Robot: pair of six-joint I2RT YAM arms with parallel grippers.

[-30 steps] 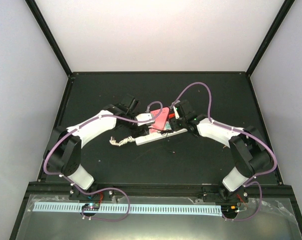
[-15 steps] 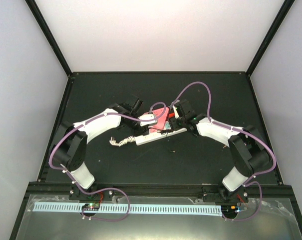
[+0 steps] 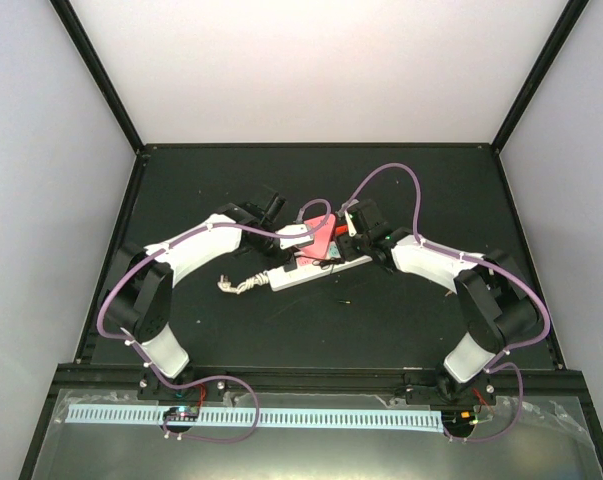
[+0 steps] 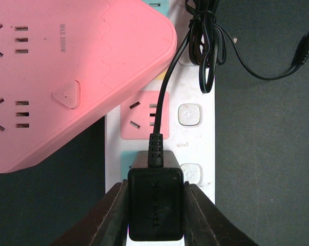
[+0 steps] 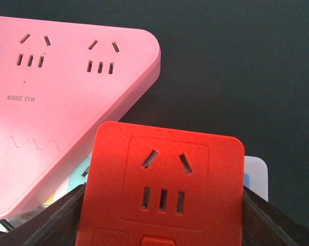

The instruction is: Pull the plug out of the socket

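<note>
You're in a robot lab cell, not a home or a shop. What shows it:
- matte black table (image 3: pixel 231 330) boxed in by black frame posts (image 3: pixel 96 70) and plain pale panels (image 3: pixel 321 70) on three sides
- left arm (image 3: pixel 196 248) and right arm (image 3: pixel 431 262), white and black, bolted at the near edge, each trailing a loose purple cable (image 3: pixel 389 169)
- in front of the bases, a white slotted cable duct (image 3: pixel 311 417) on a bare metal sheet (image 3: pixel 311 455)
- the socket (image 3: pixel 316 270) lies flat on the table like a test piece, and its cord ends in a plug
- flat, even light, with plain surfaces everywhere
</note>
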